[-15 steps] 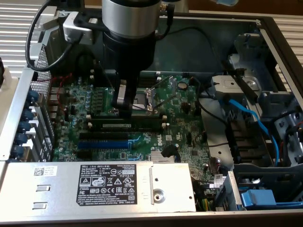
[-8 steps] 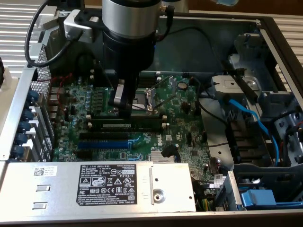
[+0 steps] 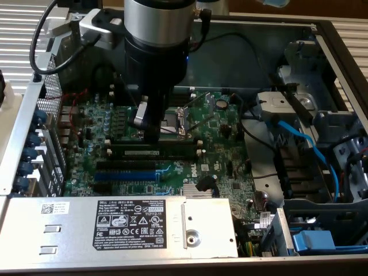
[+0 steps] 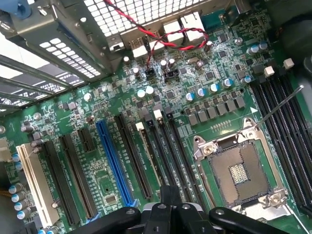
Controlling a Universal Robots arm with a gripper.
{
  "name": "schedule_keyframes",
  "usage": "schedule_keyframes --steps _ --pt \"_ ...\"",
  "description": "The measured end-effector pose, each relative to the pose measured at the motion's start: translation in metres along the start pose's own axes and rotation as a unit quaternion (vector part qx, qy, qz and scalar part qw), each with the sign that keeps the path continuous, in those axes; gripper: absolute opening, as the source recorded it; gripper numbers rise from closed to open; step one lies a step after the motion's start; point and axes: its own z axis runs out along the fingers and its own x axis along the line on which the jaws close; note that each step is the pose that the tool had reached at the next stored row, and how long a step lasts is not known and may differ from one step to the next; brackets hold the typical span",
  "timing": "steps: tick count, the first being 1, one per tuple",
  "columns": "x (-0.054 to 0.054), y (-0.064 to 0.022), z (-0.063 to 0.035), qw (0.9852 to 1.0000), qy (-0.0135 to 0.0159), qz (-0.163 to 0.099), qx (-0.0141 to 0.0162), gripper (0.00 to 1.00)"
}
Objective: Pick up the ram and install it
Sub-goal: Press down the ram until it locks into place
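The ram (image 3: 155, 153) is a long dark stick with a pale label. It stands on edge in a black memory slot on the green motherboard (image 3: 218, 155), just in front of the CPU socket (image 3: 175, 118). My gripper (image 3: 148, 133) hangs right above the ram's left half, with its fingers shut together and nothing visibly clamped between them. Whether the tips touch the ram's top edge I cannot tell. In the wrist view the shut gripper (image 4: 168, 192) sits over the row of black memory slots (image 4: 161, 146) beside the CPU socket (image 4: 239, 170).
A blue expansion slot (image 3: 125, 174) lies in front of the ram. The silver power supply (image 3: 115, 227) fills the near side of the case. Drive bays and blue cables (image 3: 305, 144) crowd the exterior view's right. A red and black wire (image 4: 161, 39) crosses the rear ports.
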Motion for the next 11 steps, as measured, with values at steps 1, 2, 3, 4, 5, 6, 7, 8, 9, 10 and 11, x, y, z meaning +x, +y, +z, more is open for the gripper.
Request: schedule_keyframes --steps 1,2,3,4,5,6,7,8,9,10,11 --pt "0.0 0.0 0.0 1.0 -0.0001 0.005 -0.0003 0.11" --pt "0.0 0.0 0.0 0.9999 -0.0003 0.011 -0.0005 0.11" --pt "0.0 0.0 0.0 0.9999 -0.0003 0.015 -0.0008 0.11" --pt "0.0 0.0 -0.0001 0.9998 -0.0004 0.019 -0.0011 0.11" --pt "0.0 0.0 -0.0002 0.9998 -0.0005 0.022 -0.0014 0.11" --pt "0.0 0.0 -0.0004 0.9997 -0.0005 0.026 -0.0017 0.11" --pt "0.0 0.0 -0.0006 0.9995 -0.0005 0.03 -0.002 0.11" --pt "0.0 0.0 -0.0006 0.9994 -0.0006 0.034 -0.0021 0.11" --pt "0.0 0.0 -0.0007 0.9992 -0.0008 0.04 -0.0023 0.11" --pt "0.0 0.0 -0.0007 0.9989 -0.0009 0.046 -0.0025 0.11" --pt "0.0 0.0 -0.0007 0.9986 -0.0011 0.052 -0.0027 0.11"
